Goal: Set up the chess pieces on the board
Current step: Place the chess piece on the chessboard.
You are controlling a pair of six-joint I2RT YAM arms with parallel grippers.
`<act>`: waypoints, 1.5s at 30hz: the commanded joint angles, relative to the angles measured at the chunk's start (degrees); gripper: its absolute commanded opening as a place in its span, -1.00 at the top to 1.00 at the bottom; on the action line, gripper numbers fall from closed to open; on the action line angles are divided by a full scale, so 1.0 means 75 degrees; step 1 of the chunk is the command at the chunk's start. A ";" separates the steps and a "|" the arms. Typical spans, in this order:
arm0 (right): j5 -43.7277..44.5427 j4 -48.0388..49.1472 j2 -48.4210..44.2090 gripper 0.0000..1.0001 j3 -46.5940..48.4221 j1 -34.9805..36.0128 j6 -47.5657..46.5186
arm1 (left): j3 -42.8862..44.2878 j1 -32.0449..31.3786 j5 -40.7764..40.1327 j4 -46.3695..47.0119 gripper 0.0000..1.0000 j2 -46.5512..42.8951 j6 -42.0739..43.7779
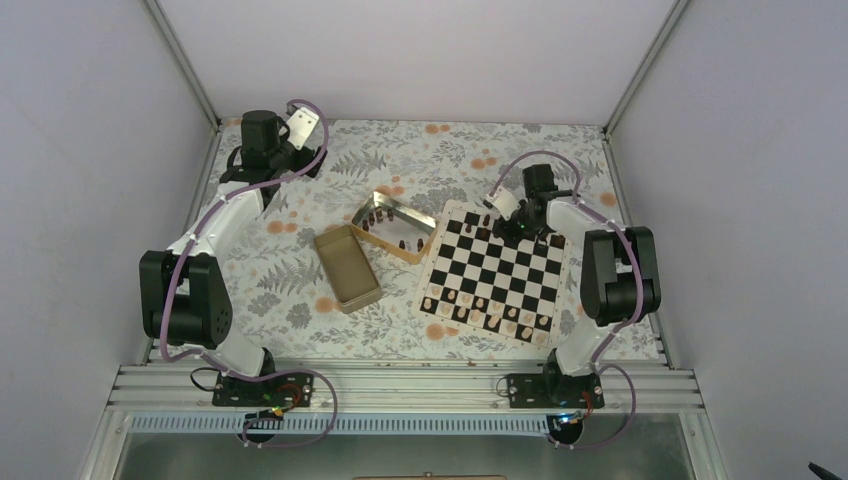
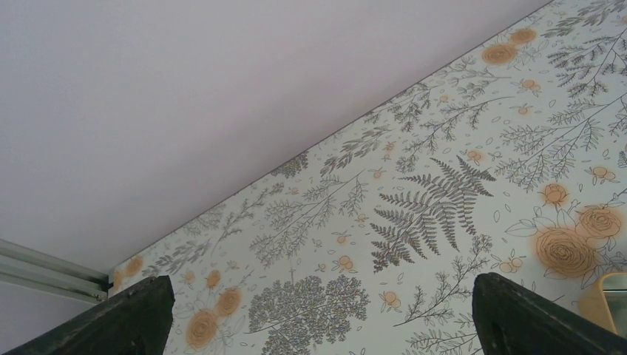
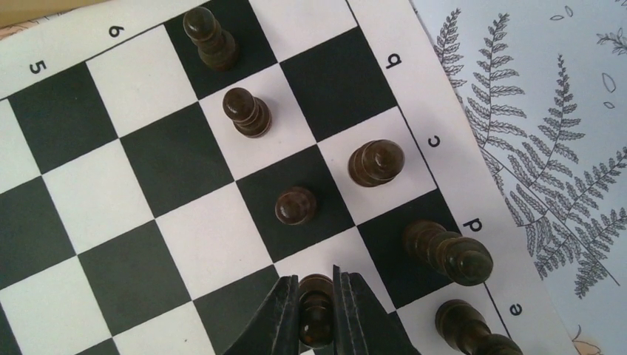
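Pieces [image 3: 296,205] partly fill the board [image 1: 432,270], more wait in the tin [image 1: 408,207]; right end effector [image 3: 316,310] pinches a pawn [image 3: 316,292], left end effector [image 2: 318,318] gapes.

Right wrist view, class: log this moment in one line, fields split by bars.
right gripper: shut on dark piece | over board, near labelled edge | left gripper: open, empty, away from board

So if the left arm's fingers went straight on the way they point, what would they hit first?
Probably the flowered table cover; nothing stands between the open left fingers and it. The pale wall lies just beyond, and depth is unclear.
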 commanded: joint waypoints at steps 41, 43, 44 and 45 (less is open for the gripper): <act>-0.0149 -0.1199 -0.0481 0.47 0.1176 -0.0073 -0.0092 | 0.0072 -0.0017 0.0012 -0.0029 -1.00 -0.0163 0.0081; -0.0272 -0.1586 -0.0533 0.44 0.1546 0.0105 -0.0091 | 0.0074 -0.0017 0.0018 -0.0024 -1.00 -0.0197 0.0081; -0.0347 -0.1767 -0.0657 0.43 0.1761 0.0236 -0.0087 | 0.0073 -0.0018 0.0016 -0.0018 -1.00 -0.0208 0.0081; -0.0396 -0.1898 -0.0784 0.40 0.1979 0.0384 -0.0062 | 0.0067 -0.0016 0.0018 -0.0023 -1.00 -0.0214 0.0081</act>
